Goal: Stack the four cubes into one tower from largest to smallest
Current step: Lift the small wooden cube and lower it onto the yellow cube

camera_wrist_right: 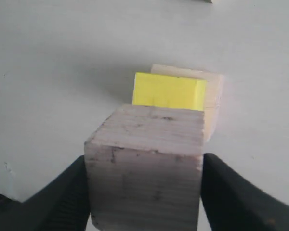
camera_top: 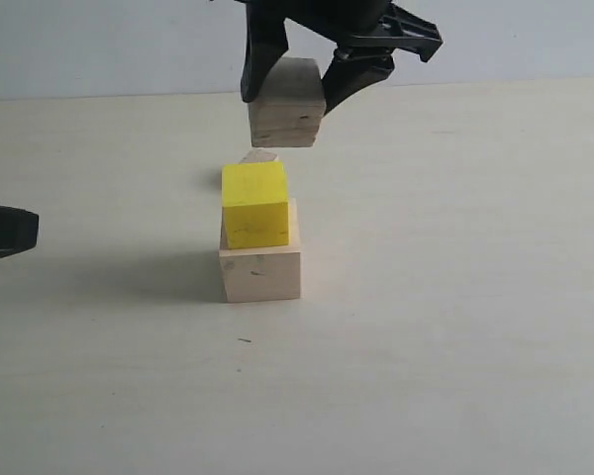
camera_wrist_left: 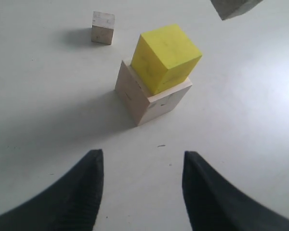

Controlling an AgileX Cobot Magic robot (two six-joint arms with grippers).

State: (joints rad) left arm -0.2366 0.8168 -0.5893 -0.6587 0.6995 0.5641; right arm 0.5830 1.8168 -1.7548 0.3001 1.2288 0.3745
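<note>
The largest pale wood cube point(camera_top: 261, 274) stands on the table with the bright yellow cube point(camera_top: 254, 205) on top of it, slightly turned. My right gripper point(camera_top: 292, 99) is shut on the grained wood cube point(camera_top: 287, 116), which hangs in the air just above and a little right of the yellow cube point(camera_wrist_right: 168, 91). In the right wrist view both black fingers point(camera_wrist_right: 231, 192) press the grained cube's point(camera_wrist_right: 147, 168) sides. The smallest pale cube point(camera_wrist_left: 103, 27) rests on the table beyond the stack; only its top point(camera_top: 260, 155) peeks out behind the yellow cube. My left gripper point(camera_wrist_left: 142, 163) stands open and empty, short of the stack point(camera_wrist_left: 154, 96).
The pale tabletop point(camera_top: 455, 297) stretches all round the stack, with a light wall point(camera_top: 99, 45) behind it. The left gripper's black tip point(camera_top: 5, 231) shows at the left edge of the exterior view.
</note>
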